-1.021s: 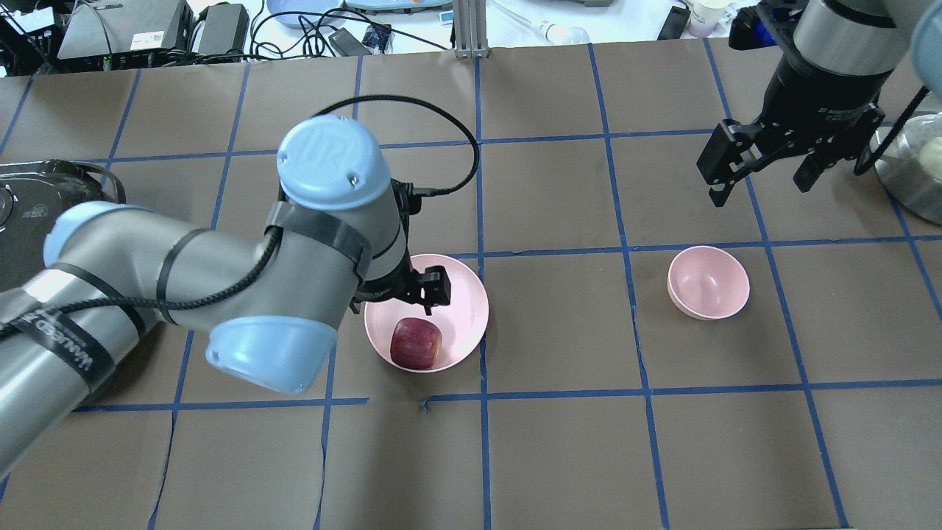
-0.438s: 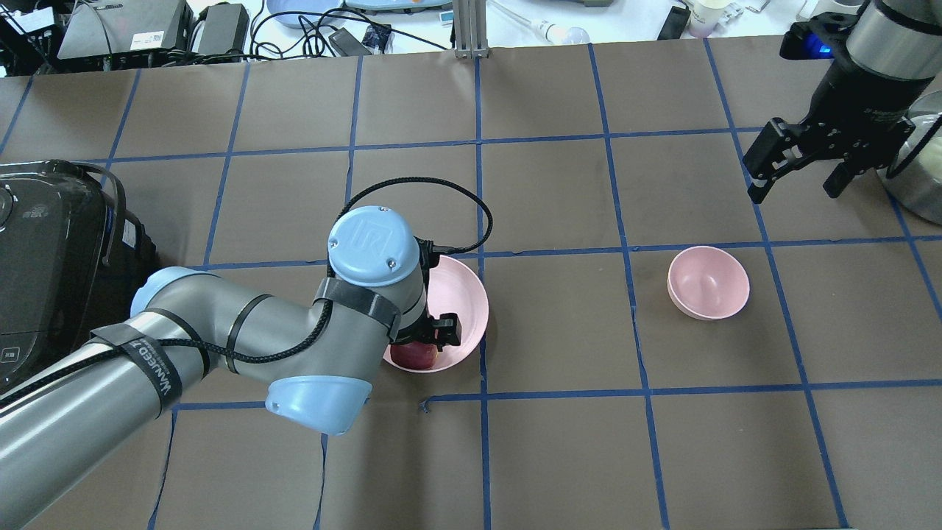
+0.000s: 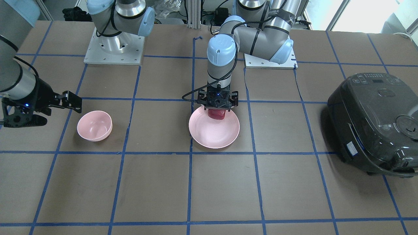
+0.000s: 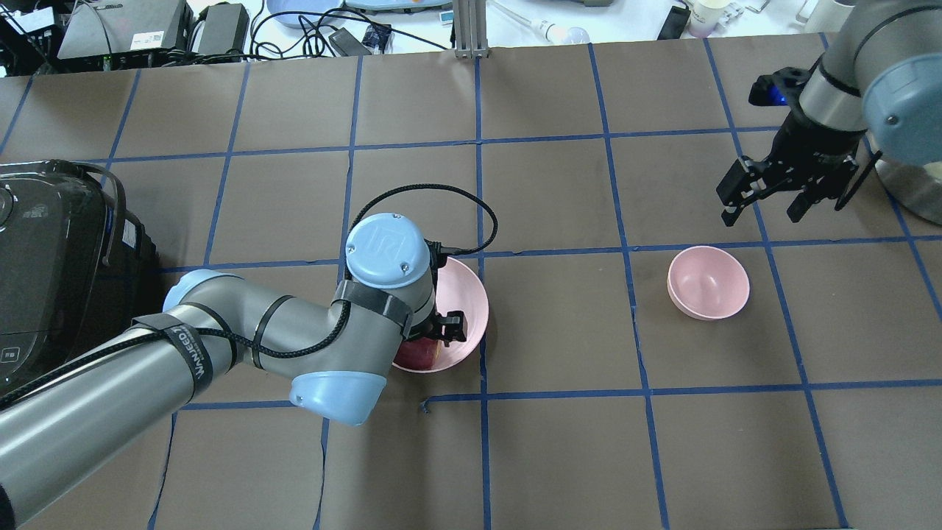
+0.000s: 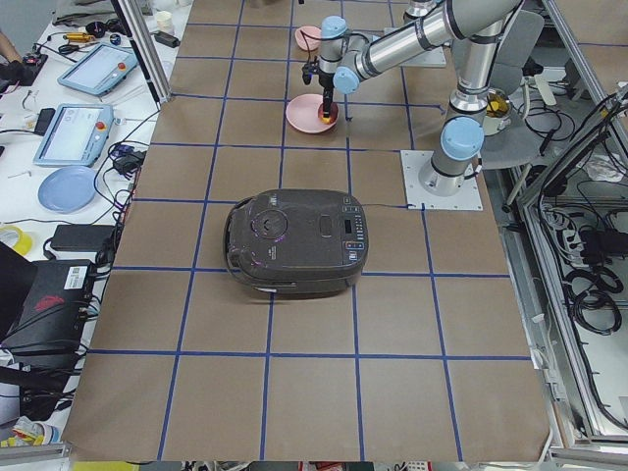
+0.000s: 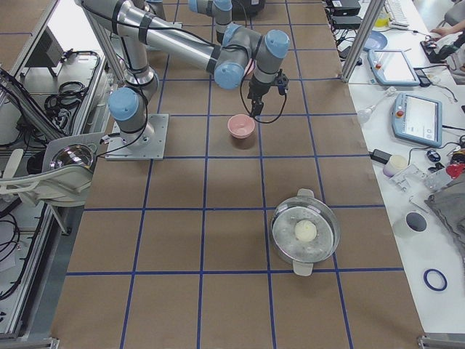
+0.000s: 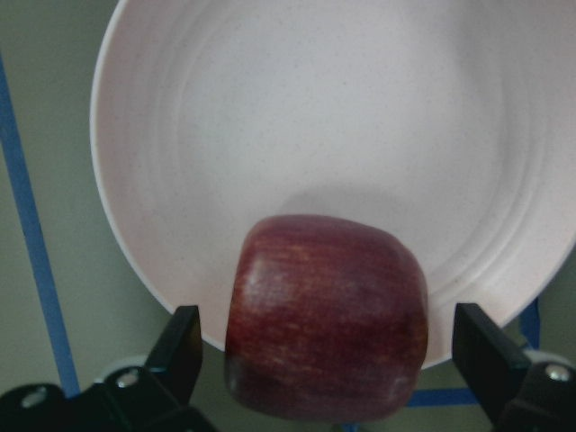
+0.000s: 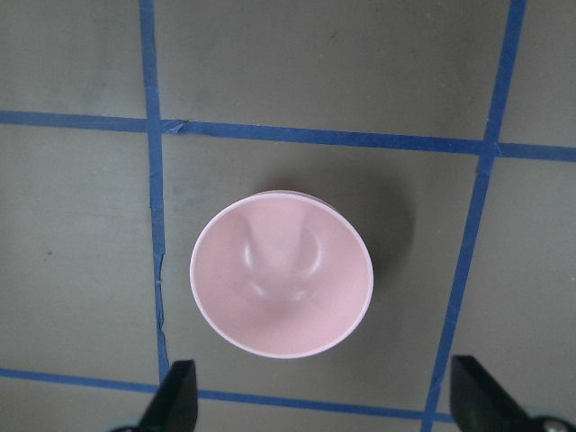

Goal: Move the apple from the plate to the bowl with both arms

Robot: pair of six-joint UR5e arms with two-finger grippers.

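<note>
The dark red apple (image 7: 324, 315) lies on the pale pink plate (image 7: 315, 117), at the edge nearest the robot. My left gripper (image 7: 328, 360) is open and low over the plate, one finger on each side of the apple with small gaps. In the overhead view the left gripper (image 4: 434, 340) hides most of the apple (image 4: 413, 357) on the plate (image 4: 462, 294). The empty pink bowl (image 4: 708, 282) stands to the right. My right gripper (image 4: 760, 216) is open and empty, hovering beyond the bowl (image 8: 281, 274).
A black rice cooker (image 4: 51, 258) stands at the table's left end. A steel pot with a glass lid (image 6: 305, 231) stands at the right end. Brown paper with a blue tape grid covers the table between plate and bowl.
My left gripper moved straight down over the apple and now straddles it. My right gripper swung right, then came down and back left, closer to the bowl.
</note>
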